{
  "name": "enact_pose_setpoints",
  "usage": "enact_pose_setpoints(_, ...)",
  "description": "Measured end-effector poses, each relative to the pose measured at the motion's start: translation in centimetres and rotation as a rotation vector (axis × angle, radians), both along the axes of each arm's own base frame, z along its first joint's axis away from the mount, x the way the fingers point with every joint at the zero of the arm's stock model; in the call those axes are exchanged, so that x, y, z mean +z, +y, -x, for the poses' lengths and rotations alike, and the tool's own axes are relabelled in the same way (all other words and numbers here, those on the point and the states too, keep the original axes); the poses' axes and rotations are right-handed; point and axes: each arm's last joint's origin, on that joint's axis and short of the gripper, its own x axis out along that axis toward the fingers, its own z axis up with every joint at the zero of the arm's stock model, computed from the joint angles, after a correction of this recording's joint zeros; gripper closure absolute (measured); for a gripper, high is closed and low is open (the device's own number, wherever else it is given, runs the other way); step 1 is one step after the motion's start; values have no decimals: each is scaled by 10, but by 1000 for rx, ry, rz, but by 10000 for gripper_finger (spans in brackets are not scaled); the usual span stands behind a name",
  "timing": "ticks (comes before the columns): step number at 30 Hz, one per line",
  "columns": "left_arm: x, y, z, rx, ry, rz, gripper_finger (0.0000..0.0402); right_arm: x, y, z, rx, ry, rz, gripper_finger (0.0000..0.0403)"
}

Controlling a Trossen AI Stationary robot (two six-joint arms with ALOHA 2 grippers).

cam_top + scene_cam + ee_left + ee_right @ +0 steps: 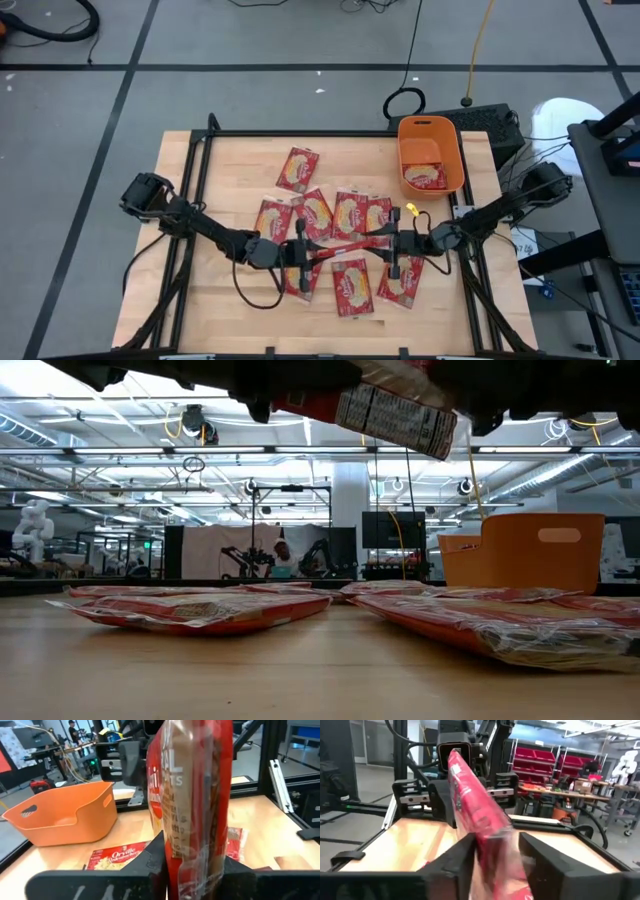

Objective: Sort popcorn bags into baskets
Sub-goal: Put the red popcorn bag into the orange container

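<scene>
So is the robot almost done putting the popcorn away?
Not nearly. The orange bin has at least one popcorn bag inside, so that bit looks done. Right now one bag is held up off the table between the left gripper and the right gripper, with only the left one pinching an end. About nine more bags lie on the wooden table, waiting.

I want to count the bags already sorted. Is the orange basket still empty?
No, the high view shows a popcorn bag already lying inside the orange basket at the table's far right corner.
</scene>
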Motion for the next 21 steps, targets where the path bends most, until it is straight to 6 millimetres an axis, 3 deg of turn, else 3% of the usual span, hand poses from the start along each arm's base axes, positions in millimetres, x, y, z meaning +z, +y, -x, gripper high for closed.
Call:
enact_pose_setpoints(6,-7,0,2,44,69,-11,368,10,-3,9,-3,26,-33,198)
enact_pose_setpoints(10,-14,2,4,96,132,-44,365,16,3,5,-171,214,58,187)
enact_pose_setpoints(15,-15,8,3,152,139,-87,350,47,17,-19,-211,398,107,189)
enact_pose_setpoints(21,-19,16,2,188,184,-108,370,78,33,-49,-202,537,214,189)
